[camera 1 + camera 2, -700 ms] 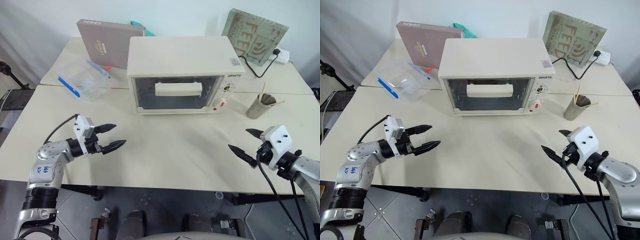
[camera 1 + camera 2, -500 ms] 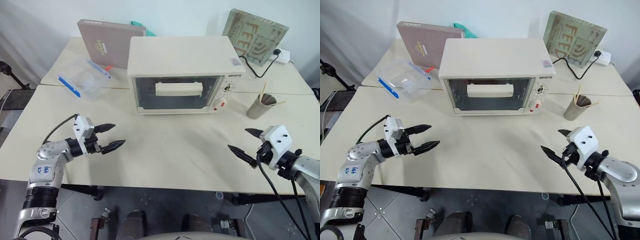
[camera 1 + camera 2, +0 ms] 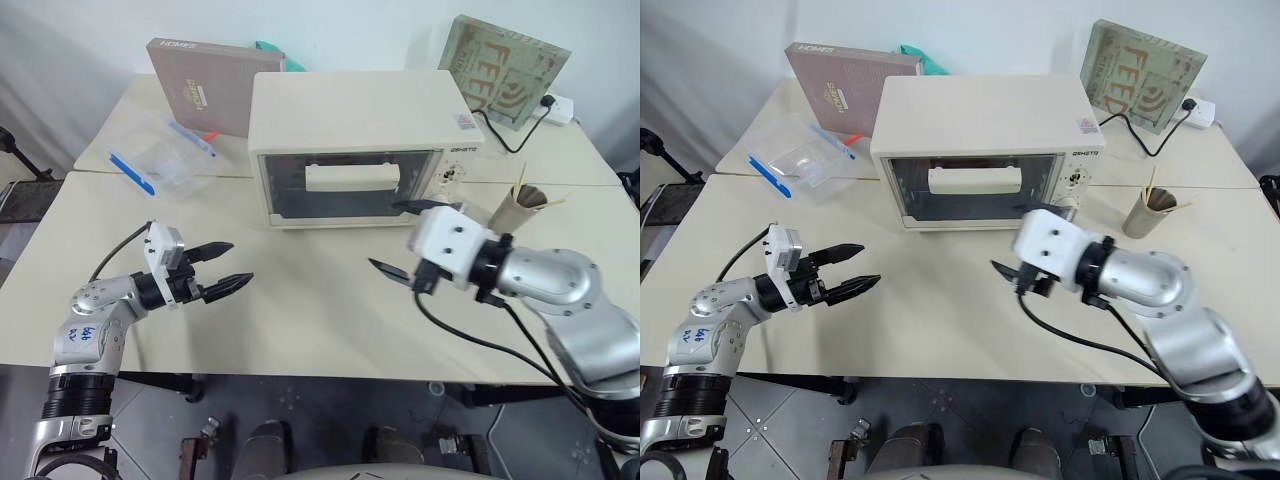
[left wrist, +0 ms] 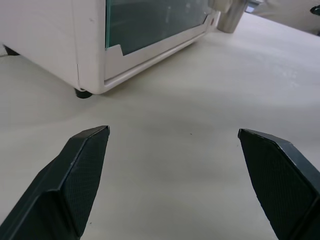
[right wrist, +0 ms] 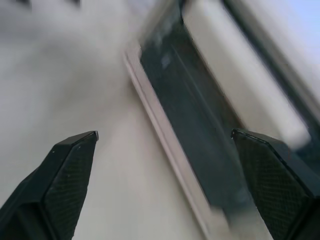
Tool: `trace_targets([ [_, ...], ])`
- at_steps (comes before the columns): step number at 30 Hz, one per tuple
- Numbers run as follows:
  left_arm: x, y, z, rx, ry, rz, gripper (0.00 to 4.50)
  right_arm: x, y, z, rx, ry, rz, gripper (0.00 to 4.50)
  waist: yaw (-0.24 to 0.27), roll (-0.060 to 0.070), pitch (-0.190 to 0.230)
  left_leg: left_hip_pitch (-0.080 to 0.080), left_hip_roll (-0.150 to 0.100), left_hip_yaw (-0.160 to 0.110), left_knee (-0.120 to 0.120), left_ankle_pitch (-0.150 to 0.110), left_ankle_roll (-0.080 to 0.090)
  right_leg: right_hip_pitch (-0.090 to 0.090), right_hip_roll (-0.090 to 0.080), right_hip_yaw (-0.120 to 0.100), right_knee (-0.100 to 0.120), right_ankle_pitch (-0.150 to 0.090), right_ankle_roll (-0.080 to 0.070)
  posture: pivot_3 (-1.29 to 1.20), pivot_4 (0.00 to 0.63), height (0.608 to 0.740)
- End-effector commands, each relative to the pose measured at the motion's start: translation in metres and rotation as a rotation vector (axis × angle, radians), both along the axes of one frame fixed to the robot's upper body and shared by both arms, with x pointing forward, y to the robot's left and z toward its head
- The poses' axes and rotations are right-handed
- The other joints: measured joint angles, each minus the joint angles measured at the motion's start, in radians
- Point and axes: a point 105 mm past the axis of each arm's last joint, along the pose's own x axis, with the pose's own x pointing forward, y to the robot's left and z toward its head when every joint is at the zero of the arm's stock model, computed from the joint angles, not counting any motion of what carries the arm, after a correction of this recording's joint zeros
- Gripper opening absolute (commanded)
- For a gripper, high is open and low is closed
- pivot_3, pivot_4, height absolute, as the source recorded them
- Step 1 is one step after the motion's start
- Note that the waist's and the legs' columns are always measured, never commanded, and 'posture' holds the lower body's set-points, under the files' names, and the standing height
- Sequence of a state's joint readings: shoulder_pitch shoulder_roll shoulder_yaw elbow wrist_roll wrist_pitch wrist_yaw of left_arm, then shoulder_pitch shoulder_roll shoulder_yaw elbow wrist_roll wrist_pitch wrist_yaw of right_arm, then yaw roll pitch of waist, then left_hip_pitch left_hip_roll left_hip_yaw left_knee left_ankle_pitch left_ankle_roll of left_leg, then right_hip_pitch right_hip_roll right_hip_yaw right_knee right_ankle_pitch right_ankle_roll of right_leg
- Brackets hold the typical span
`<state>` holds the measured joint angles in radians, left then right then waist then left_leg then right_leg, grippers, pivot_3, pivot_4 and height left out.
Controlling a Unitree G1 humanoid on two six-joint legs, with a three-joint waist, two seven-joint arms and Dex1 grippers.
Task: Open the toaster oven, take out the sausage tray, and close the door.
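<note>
- Left eye view: the left gripper (image 3: 222, 268) is held level over the table (image 3: 300, 310), pointing toward the middle, its two black fingers spread apart with nothing between them.
- The right gripper (image 3: 398, 240) is raised in front of the toaster oven (image 3: 360, 145), turned toward the door (image 3: 350, 185); its fingers are parted wide, one tip by the door's lower right corner, one lower over the table. Nothing is gripped.
- One toaster oven stands at the middle of the table's far side, door shut, bar handle (image 3: 352, 177) across the glass. The sausage tray cannot be made out behind the glass.
- One clear plastic box (image 3: 160, 155) with blue clips lies left of the oven; its contents cannot be told. One cup (image 3: 513, 211) holding sticks stands at the oven's right.
- Left wrist view: two fingertips (image 4: 82, 165) are seen far apart over bare table, the oven's lower corner beyond.
- Right wrist view: two fingertips (image 5: 70, 165) are seen spread before the blurred door glass.
</note>
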<state>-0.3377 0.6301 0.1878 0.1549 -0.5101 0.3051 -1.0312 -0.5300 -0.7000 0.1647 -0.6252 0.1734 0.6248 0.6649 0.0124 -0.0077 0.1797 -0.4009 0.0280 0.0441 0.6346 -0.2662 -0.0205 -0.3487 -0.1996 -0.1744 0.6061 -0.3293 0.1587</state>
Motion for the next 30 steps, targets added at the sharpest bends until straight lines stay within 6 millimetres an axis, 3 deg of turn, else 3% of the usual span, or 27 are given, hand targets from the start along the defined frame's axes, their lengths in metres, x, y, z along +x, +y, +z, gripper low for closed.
trace_targets([
  [1,-0.005,0.001,0.020,-0.034,-0.094,-0.036,4.39,0.002,-0.001,0.008,0.049,0.069,0.029,4.48,0.003,0.000,0.000,0.000,0.000,0.000,0.000,0.000,0.000,0.000,0.000,0.000,0.000,0.000,0.000,0.00,0.150,0.740],
  [17,-0.004,-0.004,0.044,-0.108,-0.256,-0.105,4.39,0.026,-0.035,0.004,0.140,0.272,0.055,4.48,0.005,-0.001,0.000,-0.001,0.000,0.001,0.002,0.000,0.000,-0.001,0.000,0.001,0.001,0.000,0.000,0.00,0.150,0.740],
  [21,-0.003,-0.004,0.043,-0.091,-0.254,-0.101,4.39,0.037,-0.041,0.001,0.087,0.256,0.048,4.48,0.001,-0.001,0.000,-0.002,0.000,0.002,0.001,0.000,0.000,-0.003,0.000,0.002,0.002,0.000,0.000,0.00,0.150,0.740],
  [30,-0.002,-0.003,0.041,-0.085,-0.252,-0.087,4.39,0.054,-0.040,0.016,0.094,0.170,0.023,4.48,-0.015,-0.001,0.000,-0.002,0.000,0.003,0.001,0.000,0.000,-0.005,0.000,0.003,0.003,0.000,0.000,0.00,0.150,0.740],
])
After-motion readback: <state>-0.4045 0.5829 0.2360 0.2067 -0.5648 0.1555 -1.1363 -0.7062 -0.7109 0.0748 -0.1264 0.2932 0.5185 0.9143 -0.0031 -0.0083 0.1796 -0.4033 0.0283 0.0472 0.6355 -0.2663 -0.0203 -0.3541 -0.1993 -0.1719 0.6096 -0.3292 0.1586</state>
